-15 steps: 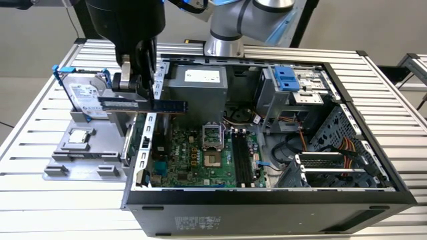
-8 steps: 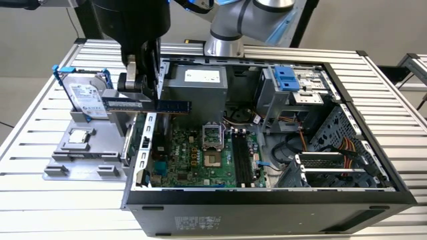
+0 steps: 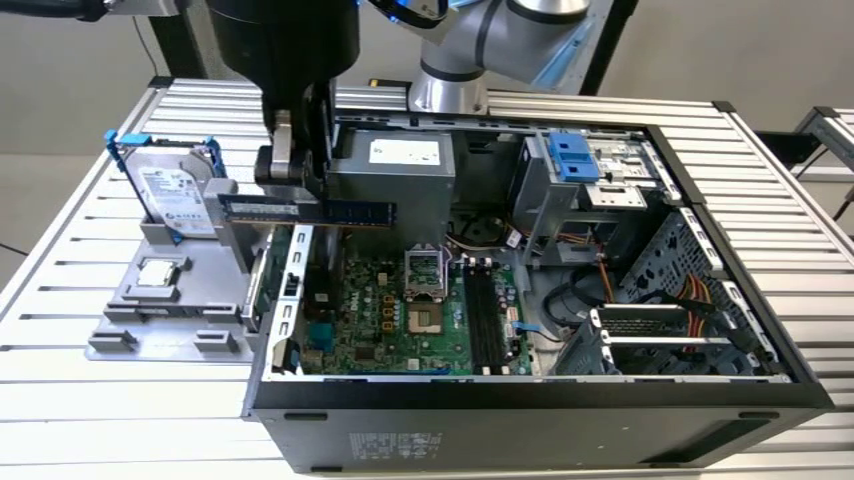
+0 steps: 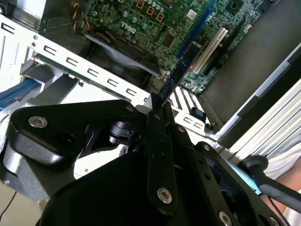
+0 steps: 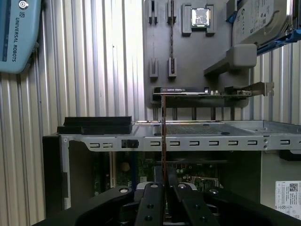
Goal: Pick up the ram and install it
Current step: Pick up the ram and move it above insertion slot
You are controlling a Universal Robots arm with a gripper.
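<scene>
Carrying is the step in hand, we judge: our claw (image 3: 304,192) pinches the ram (image 3: 360,211), level above the wall of the open case (image 3: 534,392), on the exterior view's left of the memory slots (image 3: 483,320). Seating it calls for squaring its edge over one.

Exterior view: high over the computer case (image 3: 534,400), angled down, whole case framed. Both wrist views ride close behind the gripper (image 5: 163,183), above the case. First wrist view faces out across its slotted wall (image 5: 211,142); second wrist view slants down onto the motherboard (image 4: 155,23). Shared: that wall, the ram (image 5: 163,122).
</scene>
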